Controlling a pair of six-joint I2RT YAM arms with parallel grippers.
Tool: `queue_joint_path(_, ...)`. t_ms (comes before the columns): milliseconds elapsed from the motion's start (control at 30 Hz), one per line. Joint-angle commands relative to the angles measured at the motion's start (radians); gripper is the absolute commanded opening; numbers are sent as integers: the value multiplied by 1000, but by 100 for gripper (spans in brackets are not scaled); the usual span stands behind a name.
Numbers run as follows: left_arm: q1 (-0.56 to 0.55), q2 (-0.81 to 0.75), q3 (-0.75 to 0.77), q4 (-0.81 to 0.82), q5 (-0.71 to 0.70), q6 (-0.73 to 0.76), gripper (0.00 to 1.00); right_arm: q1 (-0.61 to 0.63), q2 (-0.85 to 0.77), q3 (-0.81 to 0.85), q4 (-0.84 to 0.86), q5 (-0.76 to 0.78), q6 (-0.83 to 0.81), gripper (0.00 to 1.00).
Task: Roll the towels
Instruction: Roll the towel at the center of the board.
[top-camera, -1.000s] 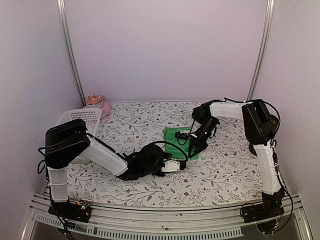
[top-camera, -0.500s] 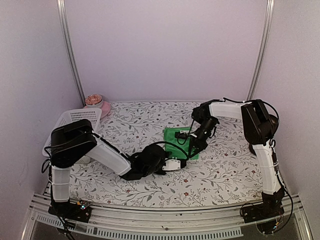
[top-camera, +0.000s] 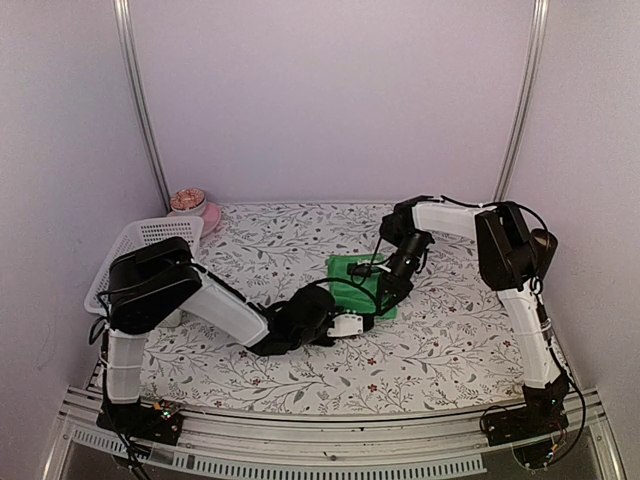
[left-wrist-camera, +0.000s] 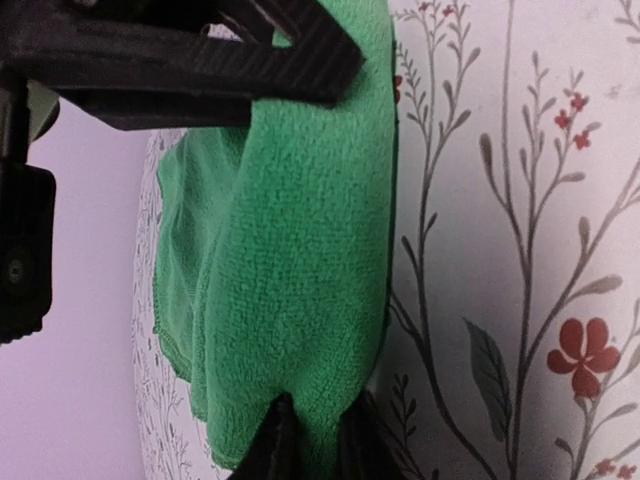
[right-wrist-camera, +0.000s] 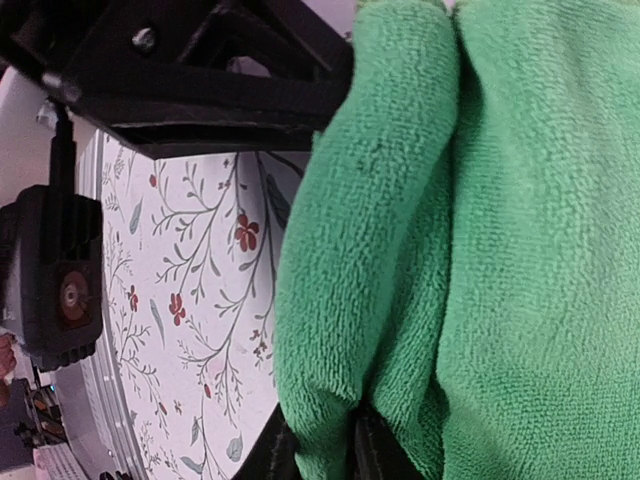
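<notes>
One bright green towel (top-camera: 355, 275) lies partly folded on the flowered table (top-camera: 280, 240), right of centre. The top view has both grippers at the towel's near right edge, my left gripper (top-camera: 366, 314) coming in from the near side and my right gripper (top-camera: 386, 291) from the far right. Seen from the left wrist, the towel (left-wrist-camera: 300, 230) hangs as a thick fold, and my left gripper (left-wrist-camera: 315, 428) is shut on its lower edge. From the right wrist, my right gripper (right-wrist-camera: 325, 432) pinches a plump fold of the towel (right-wrist-camera: 480, 220).
A white mesh basket (top-camera: 150, 240) stands at the far left of the table, with a pink bowl (top-camera: 195, 210) behind it. Grey walls and two metal posts (top-camera: 140, 100) close the space. My left arm (top-camera: 230, 310) lies low across the near left.
My left arm has slid right to the towel's near edge and its jaws have closed on the fold. The right gripper stays on the towel, shifted slightly.
</notes>
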Motion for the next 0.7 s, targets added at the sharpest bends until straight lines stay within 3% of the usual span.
queue_joint_path(0,28,54,6,-184,15,-40,6,-8,70,24,53,85,6,26)
queue_joint_path(33,27,54,9,-192,17,-47,0,-9,64,31,57,89,8,31)
queue_joint_path(233,30,47,35,-275,38,-109,0,-29,-28,40,94,97,10,52)
queue_joint_path(367,43,43,67,-348,72,-171,0,-63,-157,-17,176,122,21,60)
queue_joint_path(533,72,13,104,-446,168,-261,0,-107,-424,-297,416,127,-58,73)
queue_joint_path(667,100,-9,156,-538,267,-316,0,-116,-613,-544,646,142,-126,78)
